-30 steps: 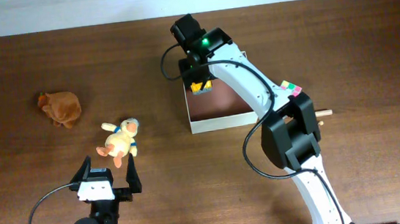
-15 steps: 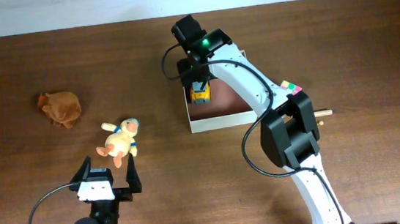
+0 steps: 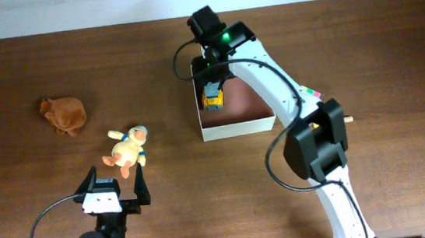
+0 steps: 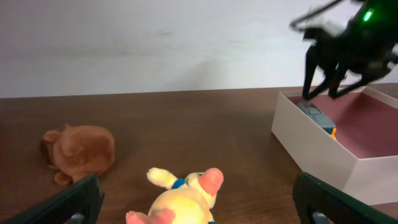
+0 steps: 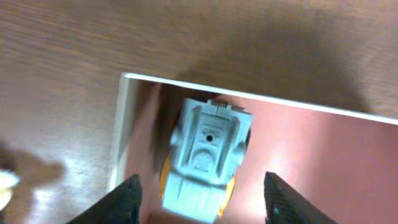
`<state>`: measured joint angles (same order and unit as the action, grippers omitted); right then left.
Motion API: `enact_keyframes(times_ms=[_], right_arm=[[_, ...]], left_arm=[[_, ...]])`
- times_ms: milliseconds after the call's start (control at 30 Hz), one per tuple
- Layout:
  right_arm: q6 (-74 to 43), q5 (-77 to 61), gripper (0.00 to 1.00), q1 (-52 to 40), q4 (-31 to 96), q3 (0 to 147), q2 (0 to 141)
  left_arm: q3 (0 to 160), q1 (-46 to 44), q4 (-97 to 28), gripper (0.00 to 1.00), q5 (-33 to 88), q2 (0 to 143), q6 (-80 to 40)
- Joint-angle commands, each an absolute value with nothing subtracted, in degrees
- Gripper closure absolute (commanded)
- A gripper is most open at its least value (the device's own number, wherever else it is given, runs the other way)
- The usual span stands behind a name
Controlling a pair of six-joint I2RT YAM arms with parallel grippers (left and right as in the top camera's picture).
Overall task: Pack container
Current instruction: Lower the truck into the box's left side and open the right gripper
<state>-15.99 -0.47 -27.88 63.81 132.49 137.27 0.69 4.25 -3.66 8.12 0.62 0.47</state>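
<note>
The container (image 3: 238,129), a square white-walled box with a reddish-brown inside, sits at mid-table. A grey and yellow toy car (image 3: 212,98) lies inside it by the far left corner. My right gripper (image 3: 211,80) hovers open just above the car and holds nothing. In the right wrist view the car (image 5: 205,152) lies on the container floor (image 5: 323,162) between my spread fingers (image 5: 127,199). My left gripper (image 3: 115,187) is open and empty near the front edge. A yellow duck plush (image 3: 127,149) lies just beyond it, seen close in the left wrist view (image 4: 186,199).
A brown plush (image 3: 63,114) lies at the left, also in the left wrist view (image 4: 78,149). Small coloured blocks (image 3: 309,92) and a wooden stick (image 3: 345,119) lie right of the container, under the right arm. The wall runs along the table's far edge.
The right gripper held the toy car over the container, then let it go. The car now lies in the container and the gripper has lifted slightly. The left arm has not moved.
</note>
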Motion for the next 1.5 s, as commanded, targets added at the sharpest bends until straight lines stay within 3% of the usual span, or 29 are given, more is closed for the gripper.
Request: enact_keyframes(times_ms=[0,100,500,1233,1467], right_arm=[[-14.98,-0.6,0.5,-27.05,65.1,134.34,132.77],[-15.0,1.1,0.56,-25.78,67.13,134.26,132.92],[-15.03,2.2,0.66,-23.92,67.29,129.01,135.7],[-15.27,1.72,0.66,-23.97,53.78,115.11,136.27],[-12.93,-4.21,0.66,-23.97,50.5,115.02,136.27]], left_arm=[[0.54,4.01,-3.92,0.01,7.88,0.34,1.34],[0.51,4.01,-3.92,0.01,7.88,0.34,1.34],[0.51,4.01,-3.92,0.01,7.88,0.34,1.34],[0.51,4.01,-3.92,0.01,7.88,0.34,1.34],[0.51,4.01,-3.92,0.01,7.88,0.34,1.34]])
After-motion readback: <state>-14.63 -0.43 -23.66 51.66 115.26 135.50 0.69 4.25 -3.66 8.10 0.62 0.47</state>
